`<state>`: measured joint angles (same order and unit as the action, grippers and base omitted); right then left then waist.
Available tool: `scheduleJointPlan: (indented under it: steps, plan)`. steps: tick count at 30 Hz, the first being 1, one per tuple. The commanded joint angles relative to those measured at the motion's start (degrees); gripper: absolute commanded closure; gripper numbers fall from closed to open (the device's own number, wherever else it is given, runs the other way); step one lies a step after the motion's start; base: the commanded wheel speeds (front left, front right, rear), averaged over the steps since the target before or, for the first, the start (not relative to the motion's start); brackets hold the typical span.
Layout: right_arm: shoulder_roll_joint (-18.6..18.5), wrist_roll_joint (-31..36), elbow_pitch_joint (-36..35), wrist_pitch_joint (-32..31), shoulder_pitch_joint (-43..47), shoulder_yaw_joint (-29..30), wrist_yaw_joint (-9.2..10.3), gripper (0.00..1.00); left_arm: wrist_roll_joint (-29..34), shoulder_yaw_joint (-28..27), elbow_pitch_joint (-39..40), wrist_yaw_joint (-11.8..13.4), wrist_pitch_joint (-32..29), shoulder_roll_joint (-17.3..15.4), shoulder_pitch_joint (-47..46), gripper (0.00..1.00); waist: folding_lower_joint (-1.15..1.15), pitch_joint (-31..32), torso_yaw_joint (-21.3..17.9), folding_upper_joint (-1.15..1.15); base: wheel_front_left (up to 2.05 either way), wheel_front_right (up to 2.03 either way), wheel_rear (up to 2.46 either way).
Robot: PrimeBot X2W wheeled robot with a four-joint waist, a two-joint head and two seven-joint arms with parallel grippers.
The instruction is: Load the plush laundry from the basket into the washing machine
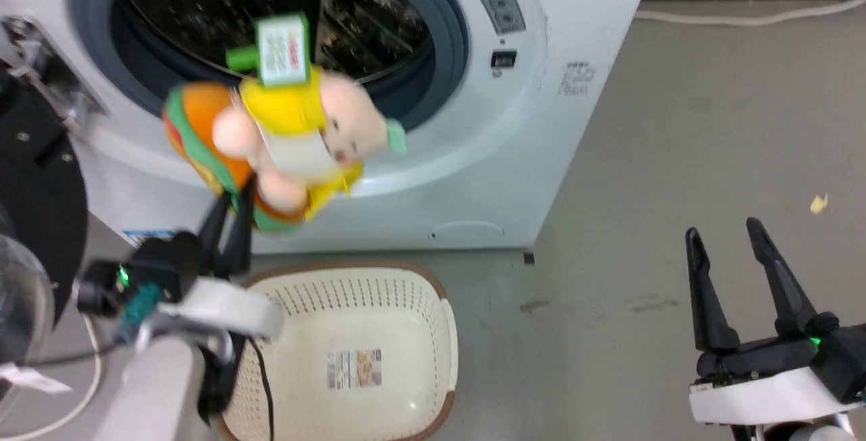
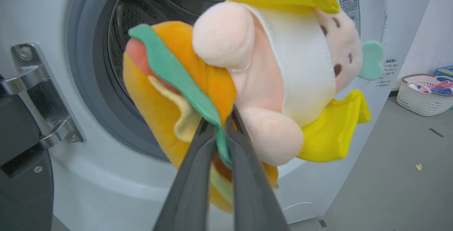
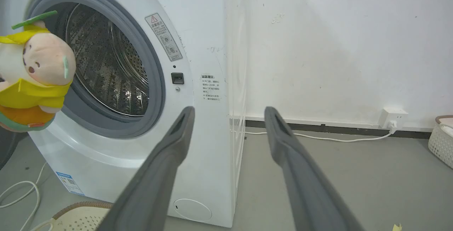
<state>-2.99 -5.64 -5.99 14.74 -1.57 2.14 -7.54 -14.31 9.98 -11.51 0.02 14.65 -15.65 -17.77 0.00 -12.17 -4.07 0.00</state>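
The left gripper (image 2: 220,124) is pinched shut on the green felt edge of the burger toy (image 2: 162,117). The doll (image 2: 283,82) rides pressed against the burger just past the fingertips, so both seem to hang from one thin hold. The basket (image 1: 406,279) sits below the wrist. Ahead of the fingertips is the washing machine (image 1: 541,123), its grey seal (image 1: 446,42) ringing the drum (image 1: 203,8). The bundle should travel smoothly over the seal's lower lip and deep inside before release. The right gripper (image 1: 722,226) waits far aside, spread wide, holding nothing.

Head cam faces down; left wrist cam close, right wrist farther, oblique; all 3 share washing machine (image 1: 487,184)
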Motion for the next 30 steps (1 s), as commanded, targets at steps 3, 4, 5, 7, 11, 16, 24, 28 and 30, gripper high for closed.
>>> scheduleJointPlan:
  steps: [3, 4, 5, 7, 11, 16, 24, 28, 30]
  plan:
    - [0.12, -0.46, -0.97, 0.26, -1.64, -0.09, 0.05, 0.0, -0.48, -1.37, 1.33, 0.18, -1.07, -1.39, -5.92, 1.0, 0.0, -6.88, -1.95, 0.0, 0.0, 0.0, 0.0]
    - [0.12, -0.51, -1.19, 0.26, -2.14, -0.13, 0.05, 0.0, -0.5, -1.66, 1.31, 0.1, -1.6, -1.81, -7.95, 1.0, 0.0, -8.45, -2.33, 0.0, 0.0, 0.0, 0.0]
    - [0.12, -0.63, -1.42, 0.26, -2.66, -0.11, 0.05, 0.0, -0.51, -1.85, 1.25, 0.01, -2.21, -2.18, -10.0, 1.0, 0.0, -10.08, -2.72, 0.0, 0.0, 0.0, 0.0]
    - [0.12, -0.9, -1.84, 0.26, -3.74, -0.06, 0.05, 0.0, -0.48, -2.09, 0.45, -0.33, -4.02, -3.07, -14.32, 1.0, 0.0, -13.33, -3.58, 0.0, 0.0, 0.0, 0.0]
    - [0.12, -2.06, -2.32, 0.26, -5.83, 0.13, 0.05, 0.0, -0.17, -2.2, -3.25, -1.88, -7.52, -5.5, -24.02, 1.0, 0.0, -19.28, -5.51, 0.0, 0.0, 0.0, 0.0]
    - [0.12, -4.35, -2.41, 0.26, -8.08, 0.5, 0.05, 0.0, 1.86, -1.52, -10.34, -3.33, -12.21, -9.39, -36.81, 1.0, 0.0, -25.6, -7.78, 0.0, 0.0, 0.0, 0.0]
    - [0.12, -6.91, -2.32, 0.26, -10.75, -0.54, 0.05, 0.0, 5.54, 1.81, -21.72, -5.71, -18.95, -14.06, -57.03, 1.0, 0.0, -32.61, -10.66, 0.0, 0.0, 0.0, 0.0]
    - [0.12, -7.8, -2.28, 0.26, -11.72, -1.09, 0.05, 0.0, 6.6, 4.67, -28.03, -6.63, -22.73, -14.41, -64.12, 1.0, 0.0, -34.48, -11.58, 0.0, 0.0, 0.0, 0.0]
    - [0.12, -8.11, -2.28, 0.26, -12.01, -1.43, 0.05, 0.0, 6.88, 6.17, -31.36, -6.97, -25.03, -14.63, -66.51, 1.0, 0.0, -35.03, -11.96, 0.0, 0.0, 0.0, 0.0]
